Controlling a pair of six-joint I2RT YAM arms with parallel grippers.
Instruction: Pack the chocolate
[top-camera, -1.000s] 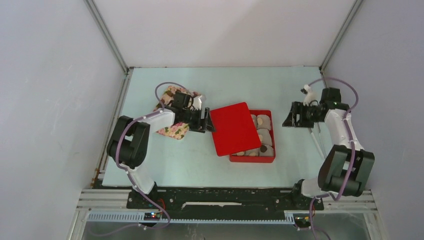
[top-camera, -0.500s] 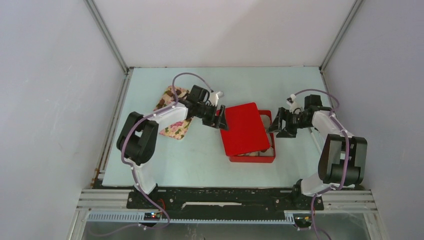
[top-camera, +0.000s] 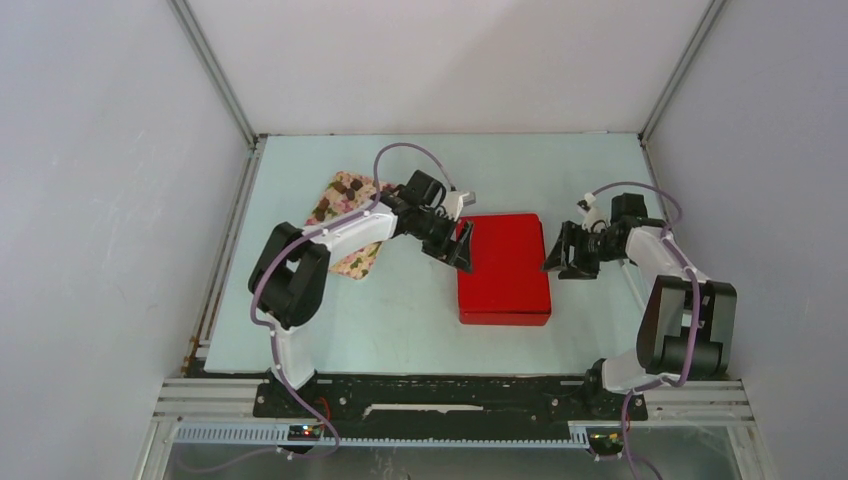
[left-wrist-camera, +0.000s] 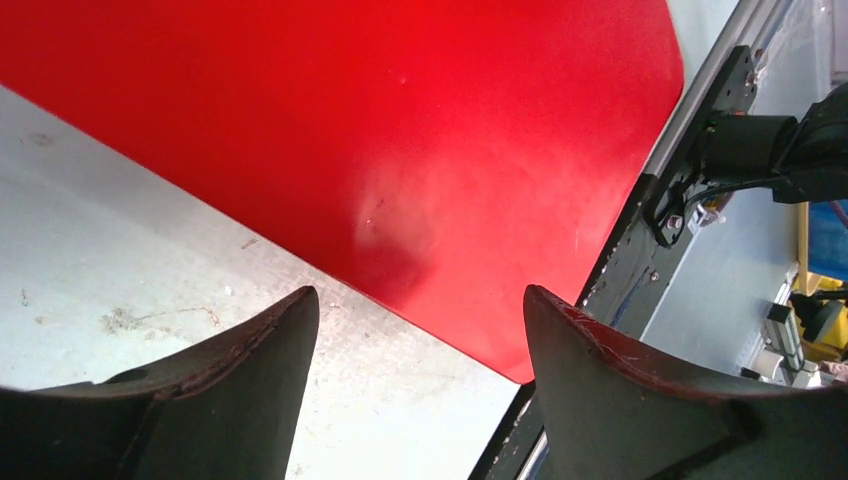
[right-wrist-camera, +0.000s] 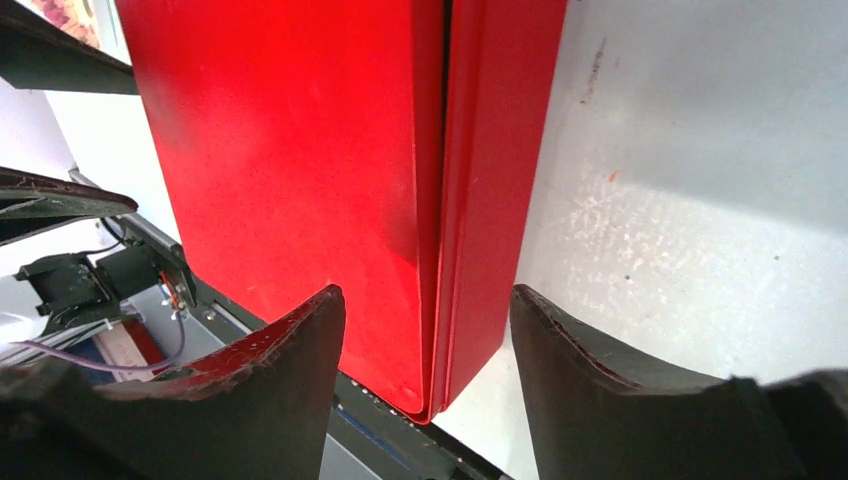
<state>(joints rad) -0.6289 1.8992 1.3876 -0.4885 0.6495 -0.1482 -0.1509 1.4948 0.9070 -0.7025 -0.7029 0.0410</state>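
Risk, lid: the lid (top-camera: 503, 262) looks laid on rather than pressed home. The right wrist view shows a dark seam between it and the box (right-wrist-camera: 495, 200), so a nudge from either side could skew it or slide the whole box along the bench (top-camera: 400, 310).
Risk, grippers: both sit close beside the box, one at each long side. A slightly low approach could catch the lid's rim and tip it up.
Risk, task: dark chocolate (top-camera: 345, 186) lies on the cloth (top-camera: 352, 258), outside the box. If the lid is shut for good, those lumps go unpacked.
Left gripper (top-camera: 458, 245): at the lid's left edge; jaws spread, nothing between them.
Right gripper (top-camera: 562, 255): just off the box's right side; jaws spread, also holding nothing.
Box: mid-bench, nearer the right edge, long sides running from near edge to far edge. It is covered, so its contents are hidden but earlier top views showed rounded pieces inside.
Cloth: toward the far-left corner, well apart from the box, with several small dark lumps on its far end.
Chocolate: the only pieces on show are those on the cloth.
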